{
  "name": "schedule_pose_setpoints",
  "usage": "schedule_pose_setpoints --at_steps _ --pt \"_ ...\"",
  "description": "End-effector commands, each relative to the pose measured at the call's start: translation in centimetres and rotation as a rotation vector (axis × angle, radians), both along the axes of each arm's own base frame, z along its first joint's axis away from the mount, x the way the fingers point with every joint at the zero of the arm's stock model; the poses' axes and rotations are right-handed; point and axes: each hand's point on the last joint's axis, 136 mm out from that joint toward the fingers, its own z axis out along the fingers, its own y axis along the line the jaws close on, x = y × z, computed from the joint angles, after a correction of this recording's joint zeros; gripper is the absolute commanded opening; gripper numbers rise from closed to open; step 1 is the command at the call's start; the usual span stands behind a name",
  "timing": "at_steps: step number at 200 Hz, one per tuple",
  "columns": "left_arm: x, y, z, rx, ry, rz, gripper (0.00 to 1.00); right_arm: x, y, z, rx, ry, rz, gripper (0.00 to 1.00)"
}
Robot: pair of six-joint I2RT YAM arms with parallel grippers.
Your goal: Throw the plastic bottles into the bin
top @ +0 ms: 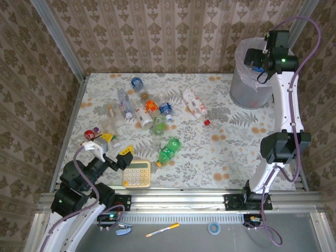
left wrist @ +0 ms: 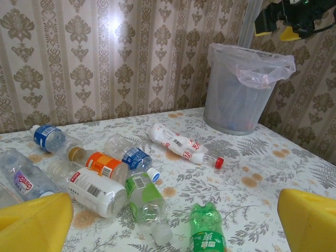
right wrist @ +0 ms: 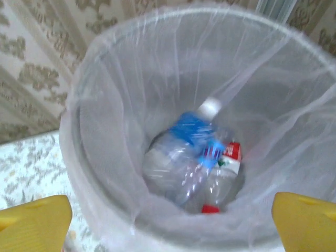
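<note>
Right claw (right wrist: 170, 224) spread above bin (right wrist: 100, 84), bottles (right wrist: 181, 157) inside

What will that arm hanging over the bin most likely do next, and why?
Probably lift the right tool away from the bin and swing it over the table, likely toward the red-capped bottle, which lies nearest. The tool is open and empty, bottles already lie inside the bin, and many more wait on the table.
</note>
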Motion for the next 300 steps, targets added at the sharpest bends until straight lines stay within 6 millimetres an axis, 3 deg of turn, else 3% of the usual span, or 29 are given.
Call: schedule_pose_setpoints --at_steps 1,31,87,117,122,146,217,256,280,300 --pt "0.0 0.0 0.2 0.011 -0.007 0.000 1.00 -4.6 1.7 7.9 0.045 -0.219 0.027 1.00" --pt "0.0 0.0 0.1 0.011 -0.005 0.001 1.00 -7.1 3.4 9.9 0.080 -0.267 0.101 1.00" --pt "0.0 0.0 0.1 0.010 -0.002 0.002 1.00 -9.7 6.6 10.8 0.188 -0.297 0.230 1.00" --pt "0.0 0.0 0.1 0.009 -0.003 0.001 1.00 -10.2 7.7 9.7 0.221 -0.262 0.282 1.00" --pt "0.0 0.0 0.1 0.011 -0.002 0.000 1.00 -11.3 8.0 10.7 0.216 -0.287 0.296 1.00" --pt "-0.1 -0.1 0.1 0.006 -0.001 -0.007 1.00 -12.2 8.8 10.3 0.233 -0.292 0.334 1.00" --pt "0.1 0.1 -0.1 0.006 0.016 0.009 1.00 -14.7 12.4 7.9 0.322 -0.256 0.477 1.00" --pt "0.2 0.2 -0.2 0.011 0.019 0.017 1.00 -16.0 16.4 4.3 0.432 -0.170 0.585 1.00" --pt "0.2 0.2 -0.2 0.011 0.019 0.018 1.00 -16.8 20.1 -0.6 0.502 -0.054 0.625 1.00" --pt "0.2 0.2 -0.2 0.012 0.018 0.019 1.00 -17.7 23.8 -5.9 0.599 0.064 0.649 0.99"
